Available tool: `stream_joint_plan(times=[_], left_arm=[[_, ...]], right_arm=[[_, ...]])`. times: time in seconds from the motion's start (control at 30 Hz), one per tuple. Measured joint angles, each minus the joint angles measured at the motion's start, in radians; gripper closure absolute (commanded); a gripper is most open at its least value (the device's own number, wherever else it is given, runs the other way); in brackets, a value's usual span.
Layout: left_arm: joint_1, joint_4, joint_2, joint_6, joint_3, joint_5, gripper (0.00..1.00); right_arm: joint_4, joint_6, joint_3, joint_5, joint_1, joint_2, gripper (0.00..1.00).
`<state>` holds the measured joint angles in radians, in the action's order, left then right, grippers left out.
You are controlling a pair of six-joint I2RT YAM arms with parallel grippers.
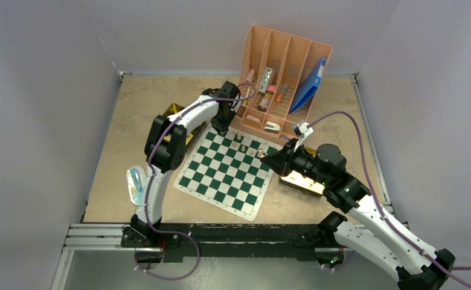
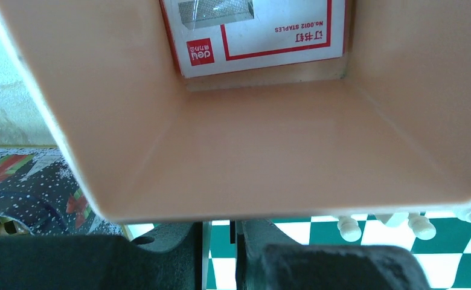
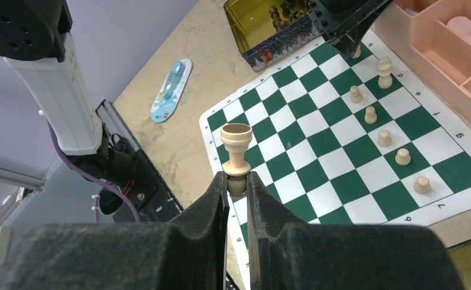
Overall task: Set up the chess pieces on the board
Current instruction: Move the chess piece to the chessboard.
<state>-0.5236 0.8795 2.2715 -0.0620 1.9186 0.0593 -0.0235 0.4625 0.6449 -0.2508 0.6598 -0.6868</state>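
At the right edge of the board [image 1: 221, 175], my right gripper [image 3: 237, 181] is clenched on the base of a pale tan chess piece [image 3: 236, 151]. Its cupped top points away from my fingers. Along the board's edge nearest the pink desk organizer [image 3: 456, 36] stands a loose line of pale pieces [image 3: 384, 138], one taller than the rest. Beyond the board's far corner sits a gold tin [image 3: 251, 36] with dark brown pieces [image 3: 281, 12] inside.

My left gripper [image 2: 221, 248] is at the far edge of the board, nose up to an organizer compartment where a box of staples [image 2: 257, 30] lies. Its jaws are pinched nearly together, with a small pale chess piece between them. A blue-and-white packet [image 3: 169, 89] lies on the table left of the board.
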Motion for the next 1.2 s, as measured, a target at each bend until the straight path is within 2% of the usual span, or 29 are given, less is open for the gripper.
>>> stream_joint_plan(times=[0.13, 0.4, 0.77, 0.97, 1.2], left_arm=[[0.000, 0.001, 0.009, 0.000, 0.004, 0.000, 0.86], [0.000, 0.002, 0.009, 0.003, 0.004, 0.001, 0.71], [0.000, -0.002, -0.008, -0.006, -0.010, -0.003, 0.67], [0.012, -0.010, -0.140, -0.032, -0.084, -0.066, 0.66], [0.050, -0.054, -0.423, -0.050, -0.183, -0.174, 0.67]], right_arm=[[0.000, 0.000, 0.000, 0.001, 0.000, 0.000, 1.00], [0.000, 0.000, 0.000, 0.004, 0.000, 0.000, 1.00], [0.000, 0.001, 0.000, 0.007, 0.000, 0.000, 1.00], [0.001, 0.001, 0.000, 0.006, 0.000, 0.000, 1.00], [0.007, 0.008, 0.000, -0.030, 0.000, -0.017, 1.00]])
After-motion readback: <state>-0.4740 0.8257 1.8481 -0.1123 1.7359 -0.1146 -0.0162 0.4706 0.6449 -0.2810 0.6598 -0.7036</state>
